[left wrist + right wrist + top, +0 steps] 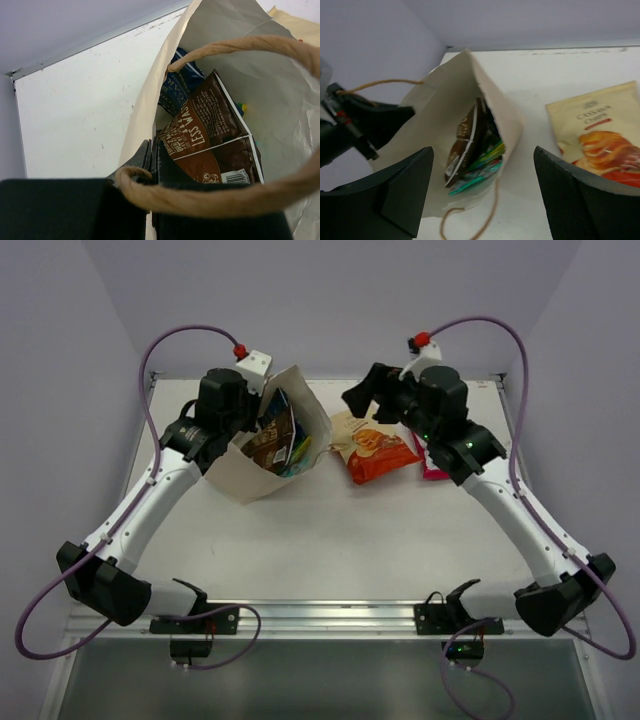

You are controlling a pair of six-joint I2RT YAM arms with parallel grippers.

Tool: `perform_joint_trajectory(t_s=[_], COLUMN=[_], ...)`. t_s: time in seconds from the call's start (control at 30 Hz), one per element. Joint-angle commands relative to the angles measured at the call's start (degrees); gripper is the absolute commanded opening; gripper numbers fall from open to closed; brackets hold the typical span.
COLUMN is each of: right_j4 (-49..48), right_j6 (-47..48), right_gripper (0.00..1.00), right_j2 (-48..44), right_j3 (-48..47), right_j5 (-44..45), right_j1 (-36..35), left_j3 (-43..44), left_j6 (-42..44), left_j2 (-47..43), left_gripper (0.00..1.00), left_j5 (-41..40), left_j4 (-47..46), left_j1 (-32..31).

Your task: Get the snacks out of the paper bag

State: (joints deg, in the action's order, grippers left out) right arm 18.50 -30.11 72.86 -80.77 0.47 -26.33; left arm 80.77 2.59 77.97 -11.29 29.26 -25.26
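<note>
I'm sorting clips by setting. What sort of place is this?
Most likely a robotics lab cell, not a home or shop: a white table boxed in by plain lilac walls, with a left arm and right arm bolted to a metal rail at its near edge.

The paper bag (242, 476) is off-white, the long packet (210, 131) dark brown, the chips packet (376, 448) orange-and-cream.

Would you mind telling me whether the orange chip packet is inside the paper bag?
No, the orange chip packet lies flat on the table, outside the paper bag.
</note>
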Motion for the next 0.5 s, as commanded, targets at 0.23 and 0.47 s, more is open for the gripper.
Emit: perform_joint_trajectory(t_s=[0.23,0.47], right_j4=[9.96,11.65], right_j6=[-1.44,-6.10], right_gripper=[0.83,0.82], right_j2=[24.77,35.33], right_j3=[-22.05,-23.04], right_j5=[1.81,5.07], right_j1=[-18.05,-18.58], left_j3=[-1.14,-2.11], left_j6=[-0.57,-1.27], left_j2=[-2.92,-4.32], left_gripper=[0.00,0.00], left_j5=[0.04,0.30], left_j4=[1.42,0.80], left_j1=[-0.32,-0.32])
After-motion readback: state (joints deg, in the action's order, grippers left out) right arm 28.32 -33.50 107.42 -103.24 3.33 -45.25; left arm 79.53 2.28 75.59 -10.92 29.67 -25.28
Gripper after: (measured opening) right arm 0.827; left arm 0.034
